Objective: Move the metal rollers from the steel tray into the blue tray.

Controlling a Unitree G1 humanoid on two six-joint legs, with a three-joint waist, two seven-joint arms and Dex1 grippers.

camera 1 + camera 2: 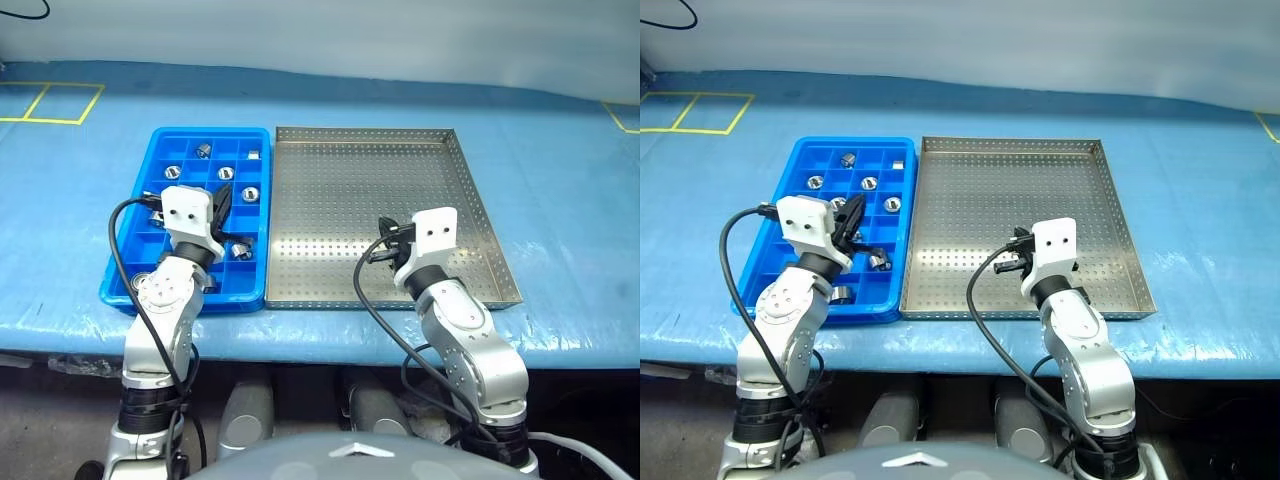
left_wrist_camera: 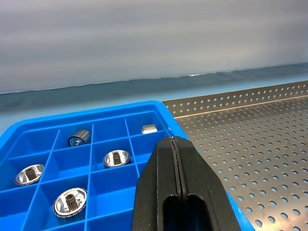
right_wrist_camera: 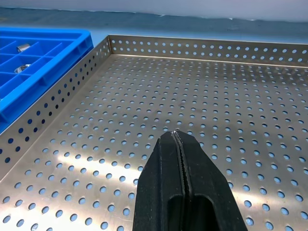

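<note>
Now we hold our left gripper [image 2: 175, 144] over the blue tray [image 1: 120, 275], jaws pressed together, our right gripper [image 3: 177, 137] over the steel tray [image 1: 470, 190], jaws pressed together, metal rollers [image 2: 117, 158] sitting in blue tray squares, both trays side by side on the bench [image 1: 570, 180].

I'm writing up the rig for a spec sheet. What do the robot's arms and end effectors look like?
Both arms are silver-grey rounded metal segments with black joint rings. Each wrist carries a white boxy camera housing, with a black cable looping down from it. The left end effector and right end effector each have two black fingers.
</note>
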